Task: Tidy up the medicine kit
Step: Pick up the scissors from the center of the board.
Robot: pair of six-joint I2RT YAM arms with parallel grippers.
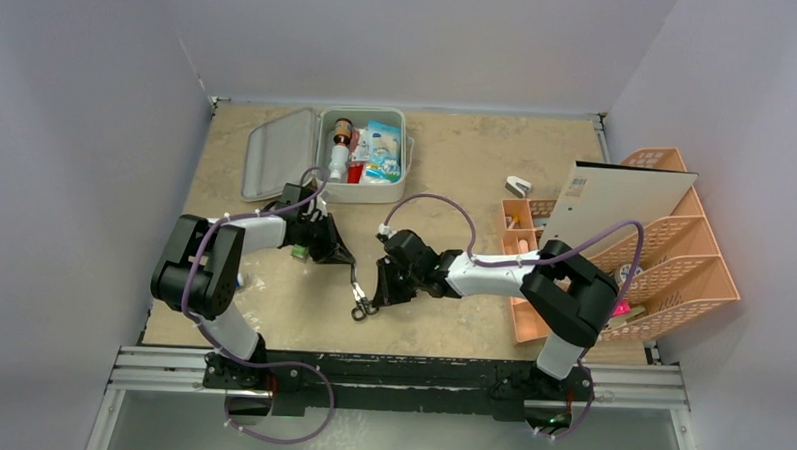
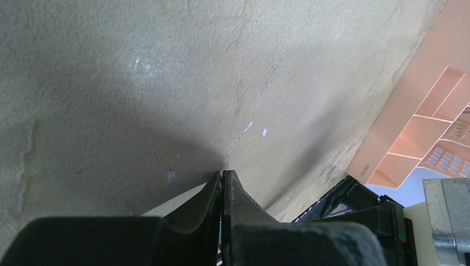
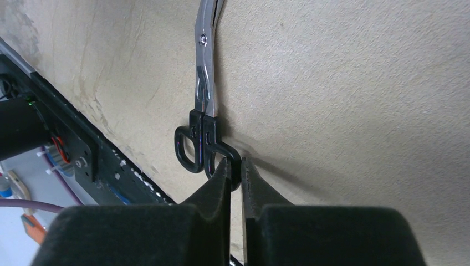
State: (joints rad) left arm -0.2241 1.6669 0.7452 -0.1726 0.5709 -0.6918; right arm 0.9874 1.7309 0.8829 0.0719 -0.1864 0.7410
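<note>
Steel scissors (image 3: pixel 204 61) are clamped at one handle by the right gripper (image 3: pixel 235 164); the left gripper (image 2: pixel 223 174) is pressed closed.

Both arms (image 1: pixel 259 230) (image 1: pixel 488 273) low, jaws closed.

Open counter (image 1: pixel 457 157) runs between the medicine kit (image 1: pixel 362 195) far centre and the orange organizer (image 1: pixel 708 286) walling the right; scissors (image 1: pixel 357 289) are held near centre.
</note>
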